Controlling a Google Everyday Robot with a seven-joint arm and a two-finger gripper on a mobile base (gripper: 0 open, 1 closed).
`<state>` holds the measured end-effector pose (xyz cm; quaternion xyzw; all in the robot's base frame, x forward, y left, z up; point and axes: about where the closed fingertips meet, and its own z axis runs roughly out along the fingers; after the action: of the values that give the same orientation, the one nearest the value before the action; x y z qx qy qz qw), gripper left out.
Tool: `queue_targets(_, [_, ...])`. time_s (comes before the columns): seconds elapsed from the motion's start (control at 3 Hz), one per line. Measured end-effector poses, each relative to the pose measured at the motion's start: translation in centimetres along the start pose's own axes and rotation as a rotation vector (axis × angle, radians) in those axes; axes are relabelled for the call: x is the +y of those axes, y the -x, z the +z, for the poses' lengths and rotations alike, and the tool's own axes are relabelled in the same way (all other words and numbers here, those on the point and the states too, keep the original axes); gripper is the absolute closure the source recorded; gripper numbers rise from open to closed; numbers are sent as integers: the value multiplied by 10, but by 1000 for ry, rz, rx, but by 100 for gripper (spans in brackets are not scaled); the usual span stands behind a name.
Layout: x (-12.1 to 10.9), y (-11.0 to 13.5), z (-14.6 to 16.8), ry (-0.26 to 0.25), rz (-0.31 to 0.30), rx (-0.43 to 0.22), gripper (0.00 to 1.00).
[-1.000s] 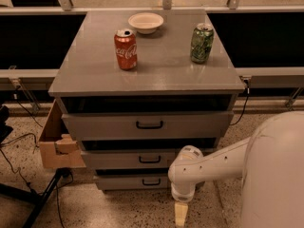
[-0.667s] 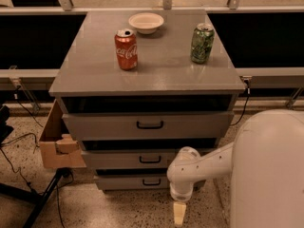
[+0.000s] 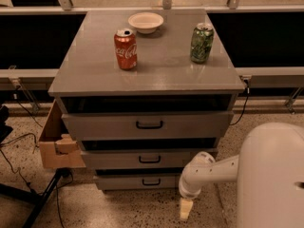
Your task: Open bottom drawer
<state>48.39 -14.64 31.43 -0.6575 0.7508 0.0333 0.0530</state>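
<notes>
Just beside gripper (image 3: 186,210), bottom drawer (image 3: 122,181)

- The gripper (image 3: 186,209) hangs low over the speckled floor (image 3: 118,208), just right of the shortest grey bottom drawer (image 3: 121,183).
- Bare floor lies open before its small black bar handle (image 3: 151,181).
- Open cardboard box (image 3: 56,145) and black stand leg (image 3: 40,203) crowd the left.

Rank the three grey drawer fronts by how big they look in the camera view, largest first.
Top grey drawer front
Middle grey drawer front
Bottom grey drawer front
Gripper hangs low, right of the bottom one.
</notes>
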Motion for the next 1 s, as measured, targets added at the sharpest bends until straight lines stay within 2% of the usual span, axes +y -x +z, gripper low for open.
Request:
queue_targets(0.33, [-23, -14, 29, -54, -35, -25, 0])
queue_targets(1.0, [-55, -33, 87, -69, -57, 35, 0])
